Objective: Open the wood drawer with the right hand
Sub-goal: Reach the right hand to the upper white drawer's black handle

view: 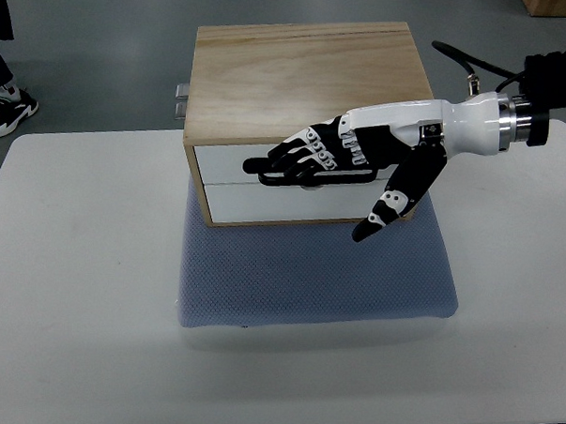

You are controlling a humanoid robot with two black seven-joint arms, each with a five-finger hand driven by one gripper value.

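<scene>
Reaching across the wood drawer front, right hand fingers extended flat, holding nothing.

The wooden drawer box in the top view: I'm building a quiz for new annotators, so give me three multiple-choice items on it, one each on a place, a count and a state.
1. What does the wooden drawer box stand on?
A. a blue-grey mat
B. the floor
C. a metal tray

2. How many white drawer fronts show?
A. one
B. two
C. four

3. How do the drawers stand?
A. both shut
B. top one pulled fully out
C. bottom one removed

Key:
1 A, the blue-grey mat lies under the box on the white table.
2 B, the upper drawer front sits above the lower drawer front.
3 A, both fronts sit flush; the right robot hand has fingers at the top handle.
</scene>
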